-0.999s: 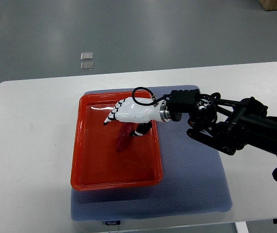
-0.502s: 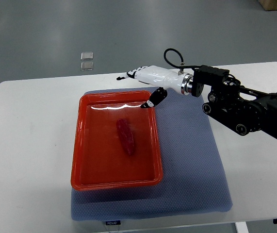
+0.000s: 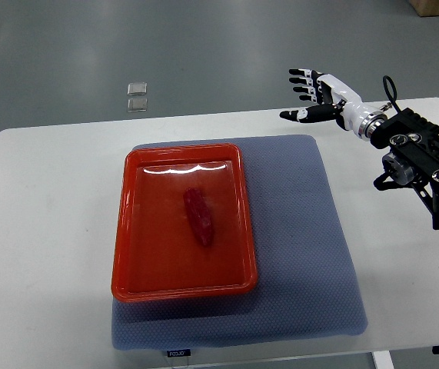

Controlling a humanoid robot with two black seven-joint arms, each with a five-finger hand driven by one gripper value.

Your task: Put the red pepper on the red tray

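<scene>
The right hand (image 3: pixel 317 94) hangs with its fingers (image 3: pixel 302 84) spread wide and holding nothing — four dark-tipped fingers fan toward the left, the thumb jutting lower, pointing the same way. It sits above the table's far edge, up and to the right of everything else, well apart from the tray. Behind the white palm comes a silver wrist ring, then the black arm (image 3: pixel 419 161), which runs down and out through the right side of the view, crossing the table's right corner.

The pepper (image 3: pixel 199 217) lies inside the tray (image 3: pixel 123 254), roughly at its middle, a dark red tapered shape angled slightly so its lower end points toward the near right. It touches none of the tray's walls; bare red floor shows all around it.

The tray rests on the left part of a blue-grey mat (image 3: pixel 304 254). Its left wall sits right at the mat's left edge, while a broad strip of bare mat stays open to its right and a narrower band shows along the near side.

The mat lies on a white table (image 3: pixel 42 231) with rounded corners — clear white surface runs wide on the left of the tray. Beyond the far edge is grey floor, with two small pale squares (image 3: pixel 137 97) on it.
</scene>
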